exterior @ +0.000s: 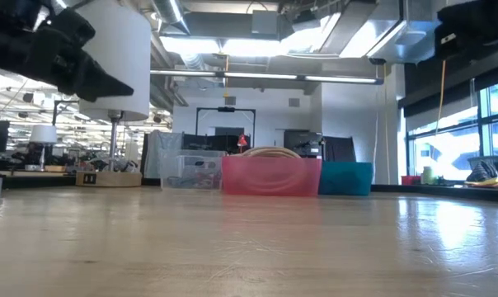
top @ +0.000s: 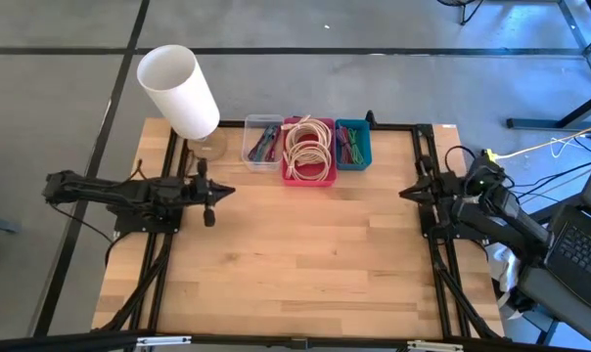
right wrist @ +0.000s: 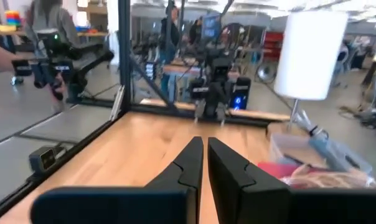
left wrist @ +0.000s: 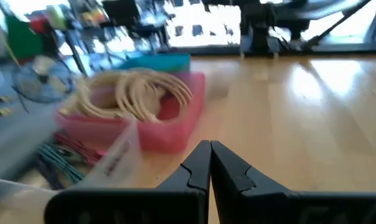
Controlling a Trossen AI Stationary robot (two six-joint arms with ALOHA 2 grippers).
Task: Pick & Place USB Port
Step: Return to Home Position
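Cables [top: 308,137] lie sorted in bins at upper centre of the high view: coiled beige cord [top: 310,156] in pink-red plastic bin [top: 308,182], green cords [top: 352,145] in teal bin [top: 353,165], pink-and-black cords [top: 264,142] in clear bin [top: 262,164]. Left claw [top: 227,192] mid-left and right claw [top: 405,193] mid-right of wooden bench [top: 305,254], both clenched empty, well apart from bins, likely parked since sorting looks done. No writing readable.

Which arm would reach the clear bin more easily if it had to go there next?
Likely the left. The left claw sits nearer the clear bin, at that end of the row; the right claw would have to pass the blue bin and red bin.
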